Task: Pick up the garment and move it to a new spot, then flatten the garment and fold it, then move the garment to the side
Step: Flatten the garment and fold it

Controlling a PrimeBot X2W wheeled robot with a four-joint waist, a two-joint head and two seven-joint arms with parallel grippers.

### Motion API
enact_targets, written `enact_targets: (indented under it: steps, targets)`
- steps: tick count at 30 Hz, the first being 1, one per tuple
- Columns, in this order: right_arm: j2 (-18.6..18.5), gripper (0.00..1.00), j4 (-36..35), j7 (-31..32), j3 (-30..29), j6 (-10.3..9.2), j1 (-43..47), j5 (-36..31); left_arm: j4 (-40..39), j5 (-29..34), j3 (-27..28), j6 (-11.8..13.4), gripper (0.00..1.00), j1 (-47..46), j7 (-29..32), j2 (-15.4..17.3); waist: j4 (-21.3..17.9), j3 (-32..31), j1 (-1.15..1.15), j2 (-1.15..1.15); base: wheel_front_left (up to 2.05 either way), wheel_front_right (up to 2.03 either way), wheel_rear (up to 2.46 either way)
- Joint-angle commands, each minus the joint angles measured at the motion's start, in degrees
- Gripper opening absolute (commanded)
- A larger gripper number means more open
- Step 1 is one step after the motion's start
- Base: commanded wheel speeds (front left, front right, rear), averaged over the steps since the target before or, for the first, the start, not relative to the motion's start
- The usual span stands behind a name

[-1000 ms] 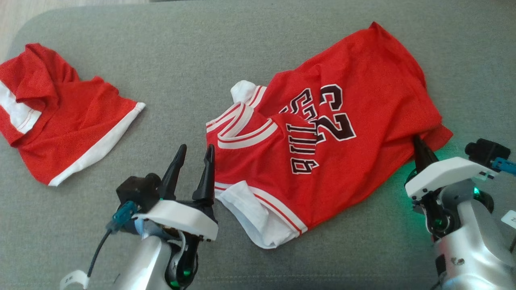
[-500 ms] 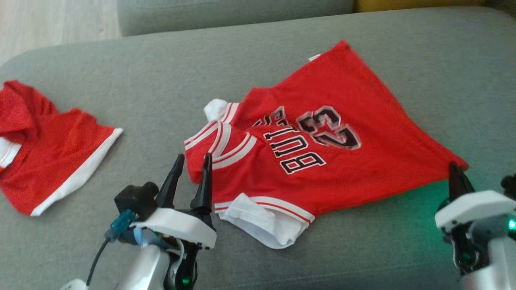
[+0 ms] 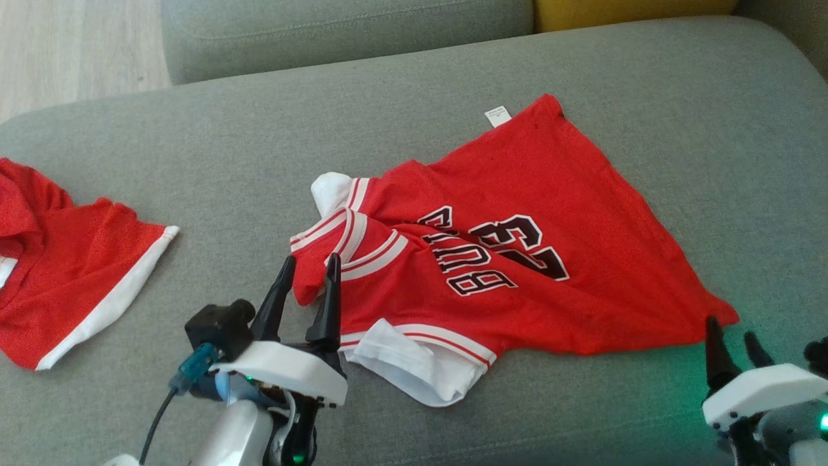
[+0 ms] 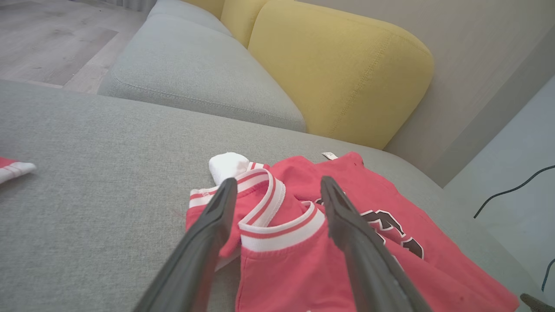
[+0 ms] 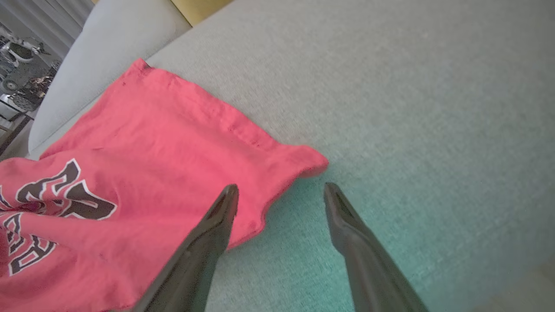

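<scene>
The red jersey (image 3: 550,213), with white trim and a black number, lies spread on the grey sofa seat (image 3: 226,142), its hem to the right. My left gripper (image 3: 309,260) is open at the jersey's collar end. In the left wrist view the open left gripper (image 4: 278,182) frames the striped collar of the jersey (image 4: 282,268). My right gripper (image 3: 729,329) stands open just below the jersey's near hem corner. In the right wrist view the right gripper (image 5: 281,187) is open, one finger over the jersey (image 5: 151,147) edge and nothing gripped.
A second red garment with a white band (image 3: 77,265) lies at the seat's left end, its tip (image 4: 13,168) also in the left wrist view. A yellow cushion (image 4: 347,73) and a grey cushion (image 4: 190,73) stand behind. Wooden floor (image 3: 65,45) lies beyond the far left edge.
The head camera has tilted, shifting the whole picture. The right gripper drew the hem corner out to the right, then let go and opened. The jersey lies flatter; the left gripper stays open.
</scene>
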Motion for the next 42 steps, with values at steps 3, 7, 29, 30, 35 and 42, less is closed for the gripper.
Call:
enact_targets:
  steps: [3,7,29,30,35,42]
  targets:
    - [-0.46,1.00,-4.51,-3.33,1.49,-0.04,-1.85,-1.83,-1.32,-0.09,1.99,-0.26,1.00,-1.14,-0.35,0.38,0.46,-0.51,0.00,0.00,0.00,0.00,0.00]
    - [-0.46,1.00,-7.42,-7.02,2.50,-0.04,-1.63,-5.48,-1.13,-0.21,1.74,-0.26,1.00,-0.91,-0.35,0.38,1.20,-0.95,0.00,0.00,0.00,0.00,0.00]
    - [-0.46,1.00,-9.07,-11.44,10.79,-0.04,-1.83,-6.25,0.14,0.02,0.13,-0.44,1.00,-1.21,-0.35,0.38,3.75,0.36,0.00,0.00,0.00,0.00,0.00]
    - [-0.46,1.00,-9.61,-11.12,12.56,-0.04,-2.16,-6.47,0.20,0.01,-0.06,-0.50,1.00,-1.37,-0.35,0.38,4.03,0.49,0.00,0.00,0.00,0.00,0.00]
    - [-0.46,1.00,-12.10,-8.78,21.09,-0.04,-5.00,-7.45,0.13,-0.11,-0.30,-0.43,1.00,-2.39,-0.35,0.38,5.97,1.31,0.00,0.00,0.00,0.00,0.00]
    - [-4.59,1.00,-11.48,-2.26,36.90,-0.04,-14.33,-6.30,-0.30,-1.11,-1.67,-0.22,1.00,-3.28,-0.35,0.38,12.29,2.84,0.00,0.00,0.00,0.00,0.00]
